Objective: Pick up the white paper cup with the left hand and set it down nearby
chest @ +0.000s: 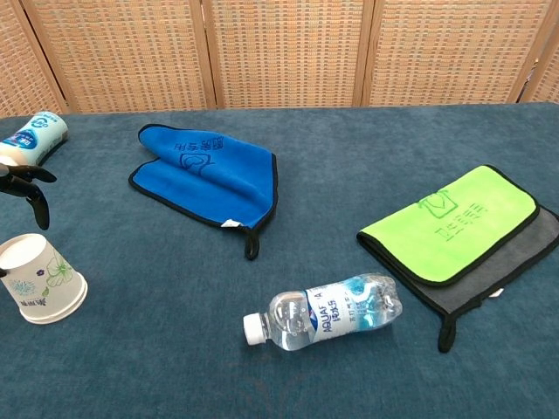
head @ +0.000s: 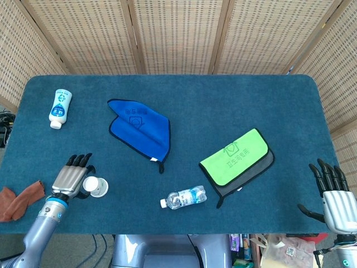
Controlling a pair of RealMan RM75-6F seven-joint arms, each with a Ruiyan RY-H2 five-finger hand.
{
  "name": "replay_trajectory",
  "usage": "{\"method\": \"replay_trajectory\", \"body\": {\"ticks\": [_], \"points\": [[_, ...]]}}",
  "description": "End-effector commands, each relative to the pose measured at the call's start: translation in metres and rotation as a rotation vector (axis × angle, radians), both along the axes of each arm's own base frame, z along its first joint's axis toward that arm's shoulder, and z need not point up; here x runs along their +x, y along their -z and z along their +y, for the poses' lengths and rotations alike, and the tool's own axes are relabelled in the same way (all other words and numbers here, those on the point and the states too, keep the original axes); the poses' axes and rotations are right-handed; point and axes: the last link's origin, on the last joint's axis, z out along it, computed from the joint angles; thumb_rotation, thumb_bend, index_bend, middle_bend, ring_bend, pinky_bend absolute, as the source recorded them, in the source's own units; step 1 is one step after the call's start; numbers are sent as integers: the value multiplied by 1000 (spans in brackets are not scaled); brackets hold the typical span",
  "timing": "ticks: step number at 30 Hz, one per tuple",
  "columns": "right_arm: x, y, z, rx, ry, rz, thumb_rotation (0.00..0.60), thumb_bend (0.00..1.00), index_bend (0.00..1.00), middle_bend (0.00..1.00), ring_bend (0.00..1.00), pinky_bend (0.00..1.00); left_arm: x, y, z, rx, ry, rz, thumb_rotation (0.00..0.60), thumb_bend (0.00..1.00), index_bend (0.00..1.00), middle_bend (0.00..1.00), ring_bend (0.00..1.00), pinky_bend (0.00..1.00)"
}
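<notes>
Paper-thin and light, the white paper cup [head: 96, 186] stands upside down near the front-left edge of the blue surface [head: 223, 100], looks empty, and would crush easily, so I'd take it gently around the mid-wall. The left hand [head: 68, 180] sits just beside it, fingers apart, holding nothing; the right hand [head: 332, 198] hangs spread off the surface's right edge

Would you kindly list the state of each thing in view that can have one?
white paper cup: upside down on the table, not lifted
left hand: beside the cup, fingers apart
right hand: empty, fingers spread
water bottle: lying on its side, capped
white bottle: lying down
blue cloth: folded
green cloth: folded
</notes>
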Motion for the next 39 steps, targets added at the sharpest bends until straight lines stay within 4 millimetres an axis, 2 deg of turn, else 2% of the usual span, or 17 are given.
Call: {"method": "replay_trajectory", "body": {"ticks": [1, 8, 13, 26, 34, 35, 36, 39], "points": [[0, 0, 0, -2, 0, -1, 600, 118, 0, 0, 0, 0, 0, 2, 1, -3, -1, 1, 600, 239, 352, 0, 0, 0], [0, 0, 0, 0, 1, 1, 600, 118, 0, 0, 0, 0, 2, 4, 0, 5, 4, -14, 600, 240, 429, 0, 0, 0], [0, 1, 0, 1, 0, 2, 600, 117, 0, 0, 0, 0, 3, 0, 0, 26, 14, -26, 600, 240, 440, 0, 0, 0], [0, 1, 0, 2, 2, 5, 600, 118, 0, 0, 0, 0, 19, -27, 1, 79, 43, -73, 600, 240, 440, 0, 0, 0], [0, 2, 0, 6, 5, 10, 600, 118, 0, 0, 0, 0, 40, -72, 13, 157, 77, -103, 600, 240, 440, 0, 0, 0], [0, 2, 0, 6, 5, 10, 600, 118, 0, 0, 0, 0, 44, -80, 15, 172, 80, -113, 600, 240, 440, 0, 0, 0], [0, 3, -1, 9, 4, 13, 600, 118, 0, 0, 0, 0, 53, -102, 21, 226, 80, -143, 600, 240, 440, 0, 0, 0], [0, 3, -1, 9, 5, 14, 600, 118, 0, 0, 0, 0, 56, -125, 25, 229, 58, -152, 600, 240, 440, 0, 0, 0]]}}
